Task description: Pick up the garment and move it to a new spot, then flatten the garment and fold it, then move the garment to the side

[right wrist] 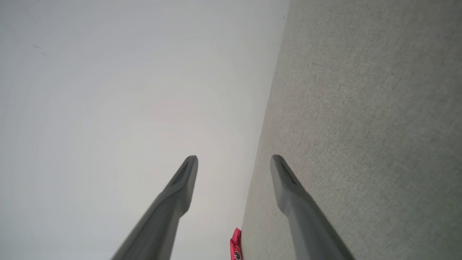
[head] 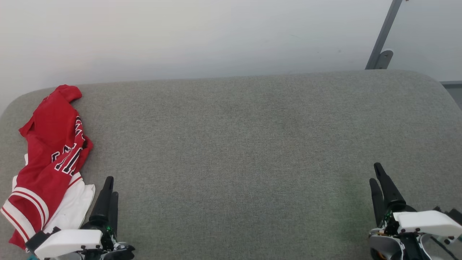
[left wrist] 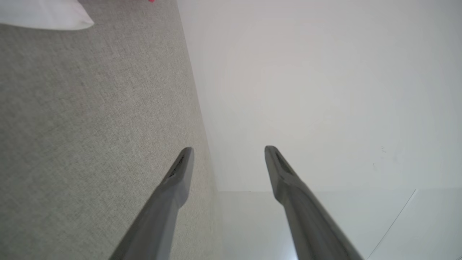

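Red garment (head: pixel 47 144) lies just beside left hand (head: pixel 112 185) (wide, empty) — right hand (head: pixel 375 172) wide, well apart.

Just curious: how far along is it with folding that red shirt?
Nothing looks done: the shirt lies crumpled at the left end of the table. Nothing in hand: left tool and right tool stand open, empty. Pickup, moving, flattening, folding, setting aside all remain.

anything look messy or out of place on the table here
The red shirt lies crumpled in a heap near the left edge of the grey table, its black lettering folded into creases and a white sleeve sticking out underneath. It looks untidy, not damaged. Nothing else stands out.
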You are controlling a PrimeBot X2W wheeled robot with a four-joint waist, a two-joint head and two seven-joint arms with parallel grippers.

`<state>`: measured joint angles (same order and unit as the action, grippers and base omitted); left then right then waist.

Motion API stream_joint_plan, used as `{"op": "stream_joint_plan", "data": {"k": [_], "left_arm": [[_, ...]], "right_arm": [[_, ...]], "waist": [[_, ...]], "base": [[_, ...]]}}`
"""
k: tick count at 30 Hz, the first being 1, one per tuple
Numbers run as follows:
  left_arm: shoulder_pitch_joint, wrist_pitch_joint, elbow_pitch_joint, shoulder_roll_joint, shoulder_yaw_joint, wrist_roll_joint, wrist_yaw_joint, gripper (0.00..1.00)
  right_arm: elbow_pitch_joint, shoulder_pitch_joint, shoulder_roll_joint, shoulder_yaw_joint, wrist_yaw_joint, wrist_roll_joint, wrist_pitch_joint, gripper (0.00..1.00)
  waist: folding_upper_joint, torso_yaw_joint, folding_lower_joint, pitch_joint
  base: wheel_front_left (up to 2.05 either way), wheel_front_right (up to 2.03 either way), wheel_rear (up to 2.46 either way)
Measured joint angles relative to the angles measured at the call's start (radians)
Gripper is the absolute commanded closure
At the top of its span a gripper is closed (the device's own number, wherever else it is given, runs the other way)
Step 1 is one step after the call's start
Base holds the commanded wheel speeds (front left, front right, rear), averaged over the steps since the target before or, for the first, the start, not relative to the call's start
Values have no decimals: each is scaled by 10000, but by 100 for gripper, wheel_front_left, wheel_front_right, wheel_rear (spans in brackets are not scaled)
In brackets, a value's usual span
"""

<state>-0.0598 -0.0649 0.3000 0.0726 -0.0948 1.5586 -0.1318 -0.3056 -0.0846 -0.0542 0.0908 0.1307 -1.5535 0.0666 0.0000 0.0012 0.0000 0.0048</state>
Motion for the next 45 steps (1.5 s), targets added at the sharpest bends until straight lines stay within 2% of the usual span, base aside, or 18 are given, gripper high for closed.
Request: {"op": "stream_joint_plan", "data": {"k": [6, 11, 17, 28, 36, 45], "left_arm": [[-170, 297, -40, 257, 73, -1022, 0, 0], [-174, 495, -196, 293, 8, -2290, 0, 0], [-172, 748, -437, 393, 19, -3981, 0, 0], [-165, 1143, -581, 537, 119, -6466, 90, 0], [-152, 1407, -627, 721, 451, -7789, 267, 0], [-152, 1708, -575, 991, 677, -8926, 397, 0]], "right_arm": [[-130, -229, -184, -203, 0, 1026, -291, 0], [-130, -356, -221, -169, 0, 2073, -508, 0], [-142, -513, -192, 61, 0, 3697, -752, 0], [12, -690, -244, -121, 0, 6773, -1129, 0], [-178, -734, -290, -165, 0, 8663, -1429, 0], [-362, -913, -272, -56, 0, 10170, -1689, 0]], "waist": [[0, 19, 0, 15], [0, 39, 0, 31], [0, 61, 0, 48], [0, 80, 0, 89], [0, 112, 1, 96], [0, 143, 0, 144]], "base": [[0, 0, 0], [0, 0, 0], [0, 0, 0], [0, 0, 0], [0, 0, 0], [0, 0, 0]]}}
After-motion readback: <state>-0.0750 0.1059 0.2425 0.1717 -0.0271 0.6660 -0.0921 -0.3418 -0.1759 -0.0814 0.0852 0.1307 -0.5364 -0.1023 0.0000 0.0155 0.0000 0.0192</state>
